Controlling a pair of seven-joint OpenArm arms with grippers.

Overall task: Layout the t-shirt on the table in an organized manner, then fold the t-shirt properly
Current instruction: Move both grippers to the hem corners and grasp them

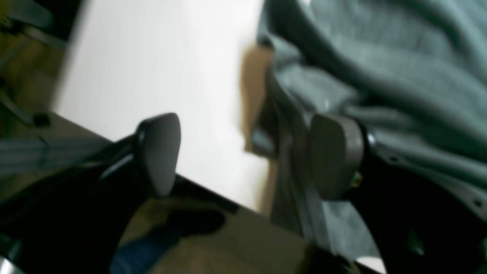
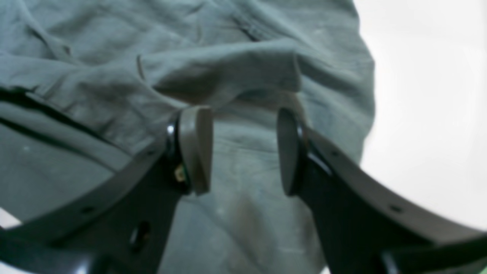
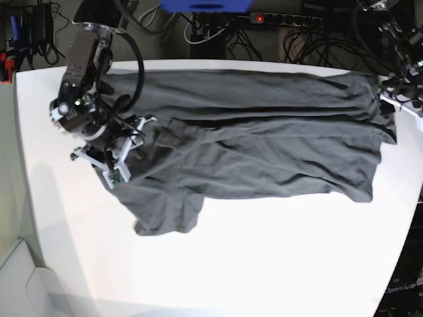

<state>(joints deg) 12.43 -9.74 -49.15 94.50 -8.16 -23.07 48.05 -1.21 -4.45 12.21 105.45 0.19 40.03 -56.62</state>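
Observation:
The dark grey t-shirt (image 3: 251, 145) lies spread but wrinkled across the far half of the white table (image 3: 264, 251), with one sleeve (image 3: 165, 214) pointing toward the near side. My right gripper (image 3: 122, 155) is over the shirt's left end. In the right wrist view this gripper (image 2: 243, 152) is open above the t-shirt (image 2: 236, 76), a raised fold lying just past the fingertips. At the shirt's right end, by the table edge, is my left gripper (image 3: 395, 94). In the left wrist view it (image 1: 247, 156) stands open, one finger (image 1: 335, 156) over the t-shirt (image 1: 380, 68), the other over bare table (image 1: 159, 68).
Cables and a power strip (image 3: 284, 20) run behind the table's far edge, beside a blue box (image 3: 205, 5). The shirt's right end stops short of the table's right edge (image 3: 413, 172). Brown floor (image 1: 228, 243) shows below the table edge in the left wrist view.

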